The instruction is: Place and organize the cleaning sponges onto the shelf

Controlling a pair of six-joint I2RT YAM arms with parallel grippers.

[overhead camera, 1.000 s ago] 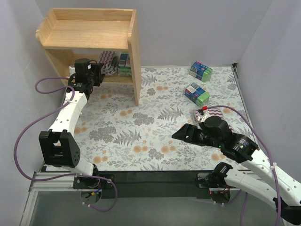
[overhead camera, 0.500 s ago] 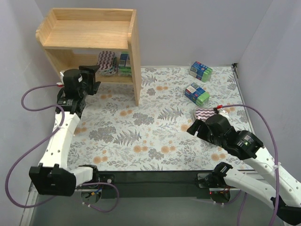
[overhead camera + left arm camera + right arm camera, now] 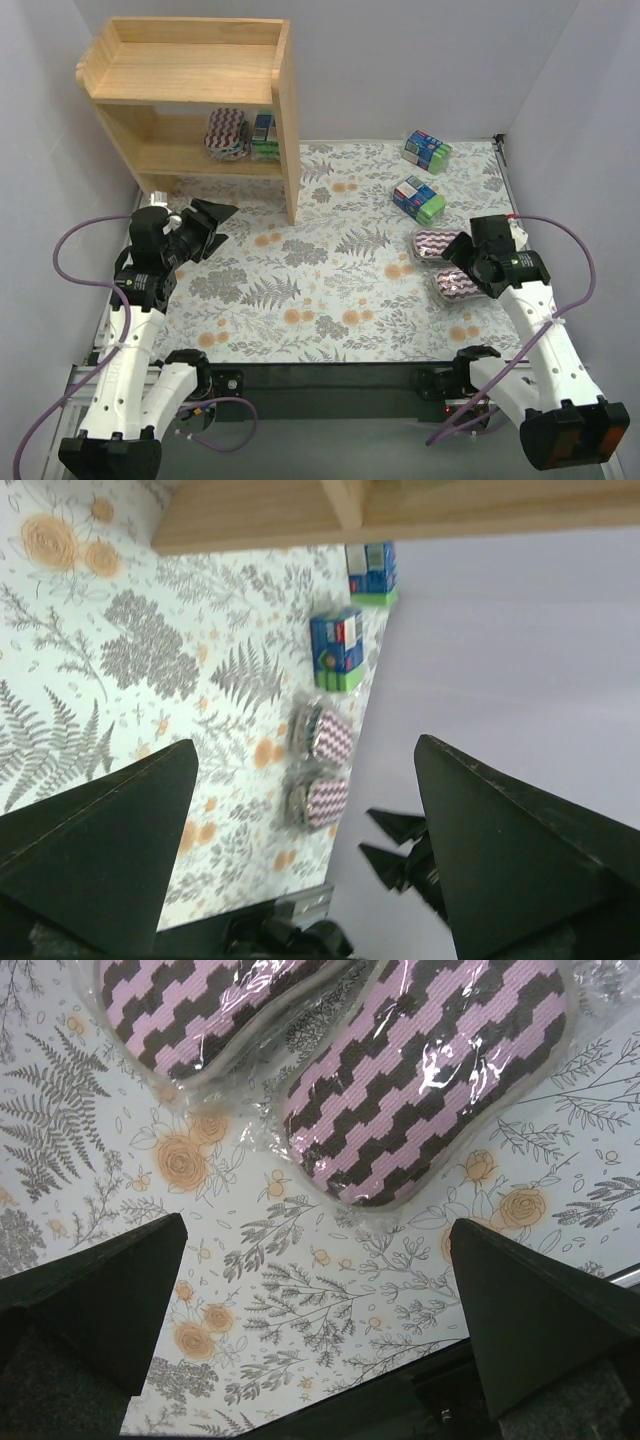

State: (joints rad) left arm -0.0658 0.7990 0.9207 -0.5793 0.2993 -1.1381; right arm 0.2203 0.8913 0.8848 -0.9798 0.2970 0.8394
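Observation:
The wooden shelf [image 3: 285, 120] stands at the far left. Its lower tier holds one purple zigzag sponge [image 3: 226, 132] and one blue-green pack [image 3: 264, 137]. Two blue-green packs [image 3: 427, 149] [image 3: 418, 198] lie on the mat at the right. Two purple zigzag sponges [image 3: 440, 243] [image 3: 452, 289] lie beside them, and they fill the top of the right wrist view [image 3: 215, 1010] [image 3: 430, 1070]. My right gripper [image 3: 463, 267] [image 3: 320, 1330] is open and empty just above them. My left gripper [image 3: 215, 230] [image 3: 310, 860] is open and empty over the mat, below the shelf.
A floral mat [image 3: 320, 290] covers the table. Grey walls close in at the left, back and right. The shelf's side panel [image 3: 290, 190] reaches down onto the mat. The left wrist view shows the packs [image 3: 337, 650] and purple sponges [image 3: 322, 735] far off.
My left arm has drawn back from the shelf's lower tier towards the near left. My right arm has swung right, and its gripper now sits over the purple sponges; a second one now shows.

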